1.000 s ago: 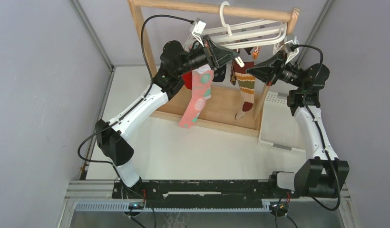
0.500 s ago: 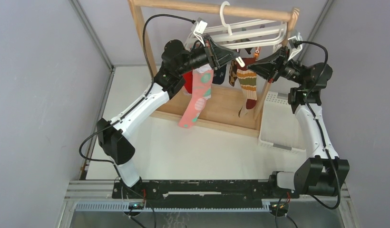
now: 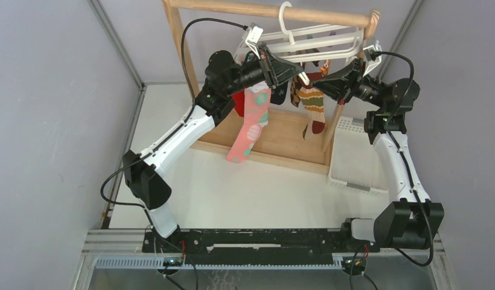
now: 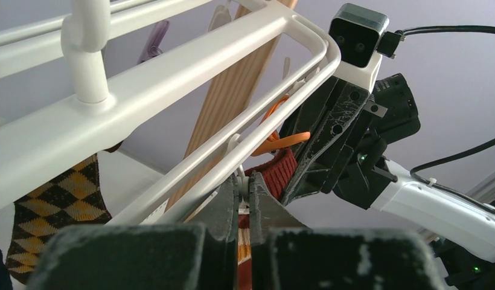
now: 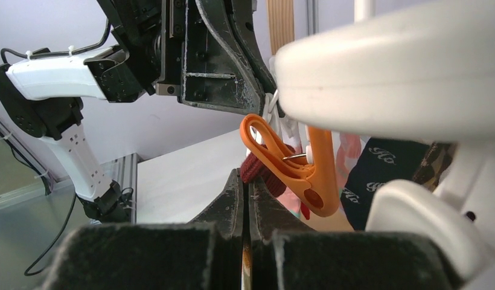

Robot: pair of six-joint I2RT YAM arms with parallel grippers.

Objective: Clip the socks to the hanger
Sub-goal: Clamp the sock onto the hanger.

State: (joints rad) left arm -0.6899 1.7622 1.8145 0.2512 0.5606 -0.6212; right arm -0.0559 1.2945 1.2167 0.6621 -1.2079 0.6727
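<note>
Two arms reach up in the top view: the left gripper [image 3: 299, 76] and the right gripper [image 3: 320, 86] nearly meet under the hanger [image 3: 329, 42], and the striped sock [image 3: 313, 107] hangs below the right one's tip. In the left wrist view its fingers are pressed together, with a white clip stem [image 4: 238, 176] at their tips. In the right wrist view the fingers are clenched on the sock's edge, with the orange clip [image 5: 300, 172] just ahead.

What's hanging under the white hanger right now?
A pink dotted sock, a striped sock, a dark sock and an orange clip. Hidden by the left gripper and right gripper: how each sock attaches.
</note>
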